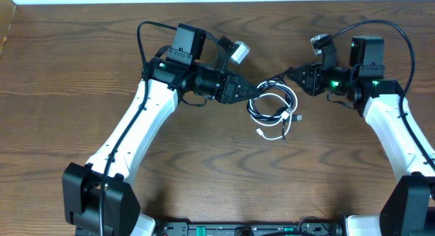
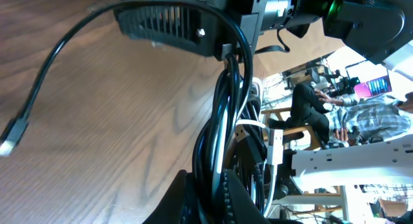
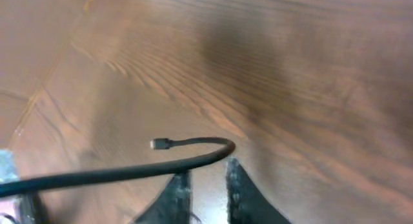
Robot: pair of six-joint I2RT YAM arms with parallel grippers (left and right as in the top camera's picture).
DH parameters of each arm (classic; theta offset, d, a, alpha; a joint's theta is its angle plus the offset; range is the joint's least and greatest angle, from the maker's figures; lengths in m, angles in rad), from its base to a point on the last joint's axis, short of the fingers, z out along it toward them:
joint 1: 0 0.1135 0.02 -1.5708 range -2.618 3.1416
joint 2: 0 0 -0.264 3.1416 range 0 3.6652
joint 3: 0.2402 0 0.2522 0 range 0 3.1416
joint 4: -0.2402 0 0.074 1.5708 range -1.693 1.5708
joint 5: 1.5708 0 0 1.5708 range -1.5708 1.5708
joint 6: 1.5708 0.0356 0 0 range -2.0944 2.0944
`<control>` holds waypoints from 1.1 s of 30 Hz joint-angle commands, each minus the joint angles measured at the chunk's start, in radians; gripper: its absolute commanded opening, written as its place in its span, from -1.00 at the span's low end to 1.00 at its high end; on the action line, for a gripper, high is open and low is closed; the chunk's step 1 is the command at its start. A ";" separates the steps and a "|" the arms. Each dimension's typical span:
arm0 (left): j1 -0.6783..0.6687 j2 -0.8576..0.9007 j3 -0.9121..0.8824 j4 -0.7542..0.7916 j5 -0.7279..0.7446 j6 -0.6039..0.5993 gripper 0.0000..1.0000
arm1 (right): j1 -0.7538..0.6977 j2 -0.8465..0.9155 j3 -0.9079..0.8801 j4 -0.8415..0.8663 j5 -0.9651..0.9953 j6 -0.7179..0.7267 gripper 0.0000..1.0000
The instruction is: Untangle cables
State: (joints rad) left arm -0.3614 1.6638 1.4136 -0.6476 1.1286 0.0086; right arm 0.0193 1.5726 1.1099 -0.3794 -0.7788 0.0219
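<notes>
The cables hang tangled above mid-table: a coiled black cable [image 1: 269, 103] and a thin white cable [image 1: 275, 134] with a small plug trailing toward the front. My left gripper [image 1: 253, 93] is shut on the coil's left side. In the left wrist view, black strands [image 2: 222, 121] and a white strand [image 2: 246, 126] run up from between its fingers [image 2: 219, 185]. My right gripper [image 1: 293, 74] sits at the coil's upper right, where a black strand reaches it. In the right wrist view its jaws [image 3: 206, 179] stand narrowly apart with nothing between them. The black cable [image 3: 129, 171] curls just past the fingertips, its plug [image 3: 158, 144] free.
The wooden table [image 1: 204, 168] spreads beneath the coil. Thicker black robot wires loop over both arms [image 1: 143, 32] [image 1: 401, 39]. Another black cable end with a plug [image 2: 10, 137] hangs over the wood in the left wrist view.
</notes>
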 commanded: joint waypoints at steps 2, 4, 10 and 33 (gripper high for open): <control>0.003 -0.009 0.005 0.001 -0.022 -0.023 -0.85 | -0.032 -0.018 0.001 -0.006 -0.023 0.129 -0.68; 0.003 -0.009 0.005 0.004 -0.095 -0.041 -0.85 | -0.046 -0.031 0.001 -0.019 -0.021 0.177 -0.41; 0.003 -0.009 0.005 0.040 -0.419 -0.236 -0.85 | -0.064 -0.098 0.001 -0.063 -0.020 0.326 0.98; -0.003 -0.009 0.005 0.100 -0.598 -0.341 -0.85 | 0.253 -0.089 0.001 -0.056 0.354 0.673 -0.31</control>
State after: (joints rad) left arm -0.3618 1.6638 1.4136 -0.5526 0.5392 -0.3157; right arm 0.2588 1.4673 1.1099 -0.4454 -0.4740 0.6617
